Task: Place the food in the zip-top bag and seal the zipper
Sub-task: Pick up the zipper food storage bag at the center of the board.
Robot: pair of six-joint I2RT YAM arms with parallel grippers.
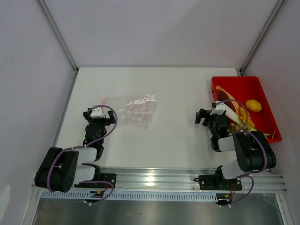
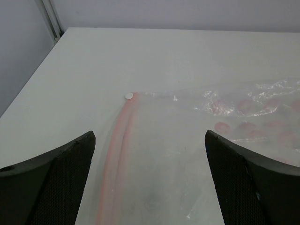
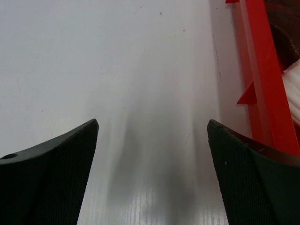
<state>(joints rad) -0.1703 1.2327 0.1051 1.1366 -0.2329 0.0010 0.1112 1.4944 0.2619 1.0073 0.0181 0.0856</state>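
Note:
The clear zip-top bag point(image 1: 135, 109) lies flat on the white table, left of centre. Its pinkish-red zipper point(image 2: 123, 136) runs along the bag's left edge, with a small white slider point(image 2: 129, 96) at the far end. My left gripper point(image 1: 96, 113) is open and empty just left of the bag, and in the left wrist view point(image 2: 150, 136) its jaws straddle the zipper end. The food sits in the red tray point(image 1: 236, 80): lemon point(image 1: 253, 105), leek point(image 1: 230, 111), tan-yellow balls point(image 1: 243, 117), dark red piece point(image 1: 228, 95). My right gripper point(image 1: 205, 116) is open and empty, low over bare table left of the tray.
The tray's red wall point(image 3: 263, 70) stands close to the right of my right gripper. Grey walls and metal posts enclose the table at the back and sides. An aluminium rail carries both arm bases at the near edge.

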